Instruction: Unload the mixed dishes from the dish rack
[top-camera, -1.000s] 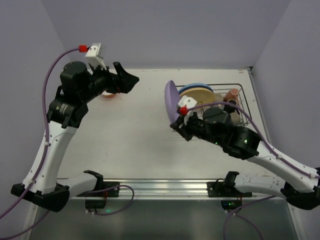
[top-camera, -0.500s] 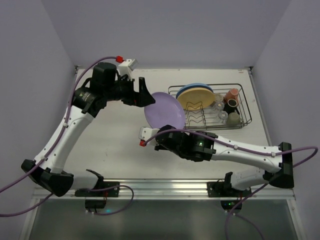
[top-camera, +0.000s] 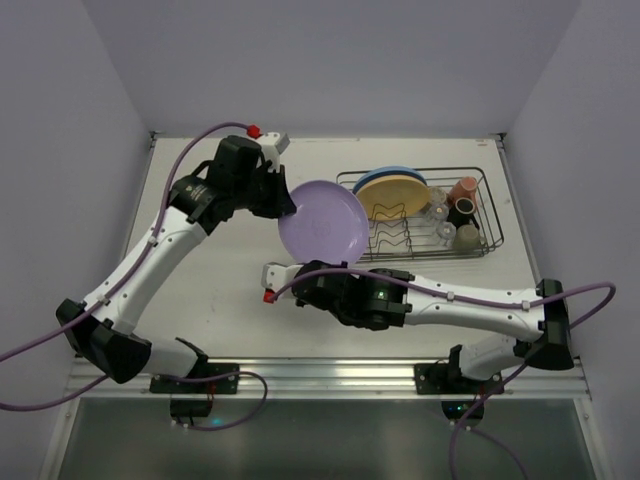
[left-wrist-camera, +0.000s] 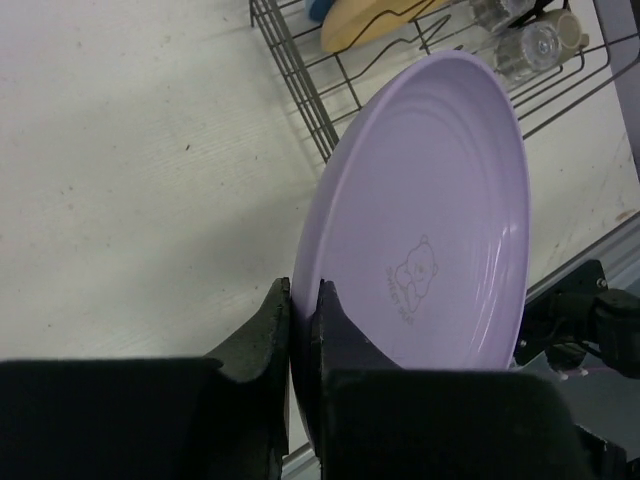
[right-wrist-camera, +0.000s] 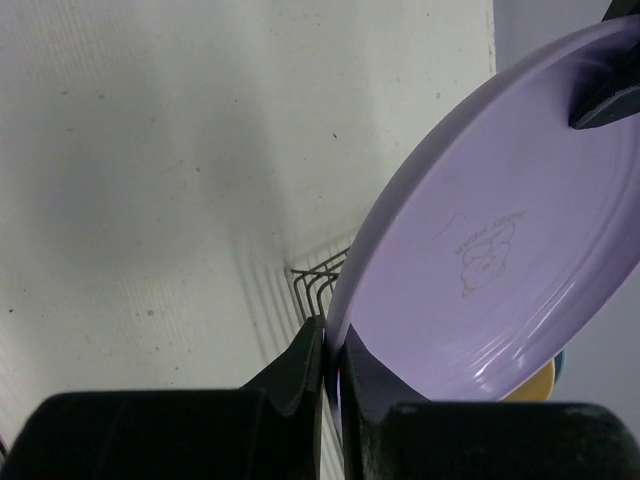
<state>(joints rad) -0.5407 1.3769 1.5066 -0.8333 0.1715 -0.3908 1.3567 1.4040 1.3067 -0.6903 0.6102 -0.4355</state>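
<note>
A lilac plate (top-camera: 322, 220) hangs tilted in the air just left of the dish rack (top-camera: 487, 247). My left gripper (top-camera: 290, 207) is shut on its upper-left rim, and my right gripper (top-camera: 328, 266) is shut on its lower rim. In the left wrist view the jaws of the left gripper (left-wrist-camera: 303, 295) pinch the edge of the lilac plate (left-wrist-camera: 440, 200). The right gripper (right-wrist-camera: 333, 340) clamps the lilac plate (right-wrist-camera: 500, 230) the same way. A tan plate (top-camera: 392, 197) and a blue plate (top-camera: 385, 174) stand in the rack, with glasses (top-camera: 437, 207) and mugs (top-camera: 463, 189) at its right end.
The rack's wire corner (left-wrist-camera: 300, 70) lies close behind the plate. The right arm (top-camera: 470, 305) stretches low across the table in front of the rack. Walls close the table at the back and on both sides.
The right arm carried the lilac plate leftward out of the rack. The left arm swung right to meet it, and its jaws closed on the plate's rim.
</note>
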